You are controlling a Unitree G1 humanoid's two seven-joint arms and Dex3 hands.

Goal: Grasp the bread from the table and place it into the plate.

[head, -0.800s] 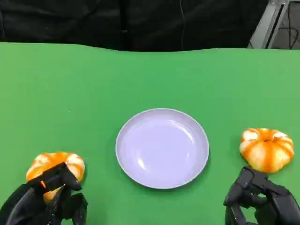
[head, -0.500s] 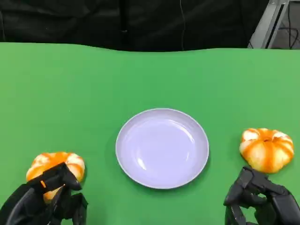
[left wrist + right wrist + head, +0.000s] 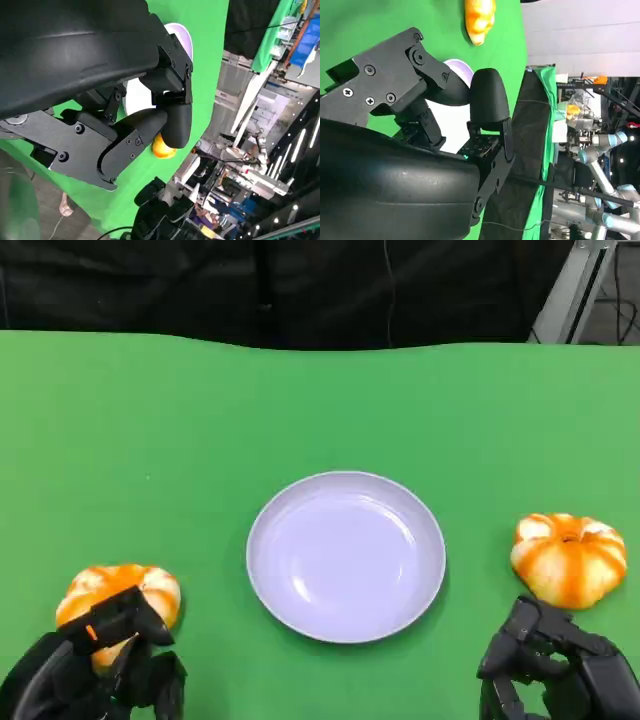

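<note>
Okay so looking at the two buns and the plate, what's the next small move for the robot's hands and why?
Probably open the left hand for the near bun. Its fingers already lie over that bun's near edge, while the right hand sits short of the other bun, and the plate holds nothing.

no readable text, labels, brands, numbers or signs anywhere, background clutter in the wrist views too blurred and small to read
</note>
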